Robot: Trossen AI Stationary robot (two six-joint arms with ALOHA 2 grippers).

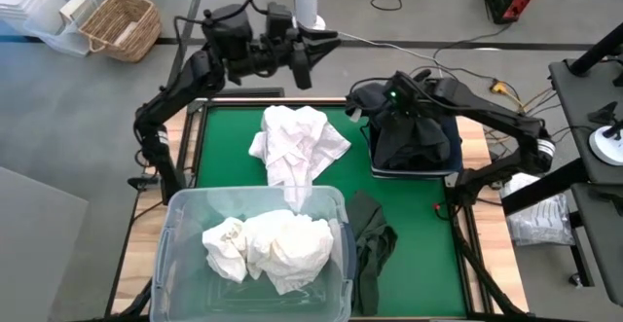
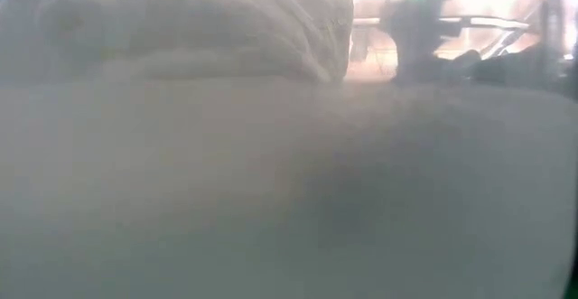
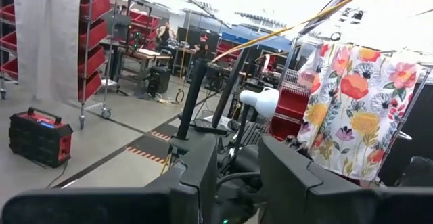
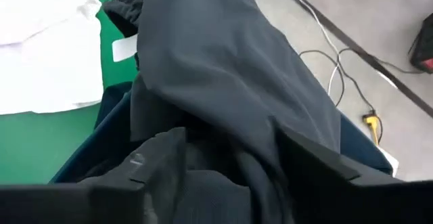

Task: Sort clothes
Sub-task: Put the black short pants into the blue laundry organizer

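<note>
Overhead arrangement of a clothes-sorting desk. The right tool (image 1: 407, 103) sits over the dark blue bin (image 1: 414, 169) at the right edge of the desk (image 1: 224, 137), its fingers sunk in the dark clothes (image 1: 414, 137) piled there; in the right wrist view the two fingers stand apart with a dark garment (image 4: 223, 61) draped between and over them, but whether they pinch the cloth or have let it go cannot be told. The left tool (image 1: 310, 57) hangs past the far edge of the desk, off its surface, with its fingers a little apart and nothing between them. A white garment (image 1: 294, 145) lies on the green mat near the middle, one end trailing over the rim of the clear tub (image 1: 185, 215) at the near edge, which already holds white clothes (image 1: 268, 246). An olive garment (image 1: 370, 244) lies beside the tub on its right.

Risks, as a judgement: cloth snagged on the right fingers could be dragged back out of the bin when the arm lifts; the trailing white garment could pull tub contents out when grasped.
</note>
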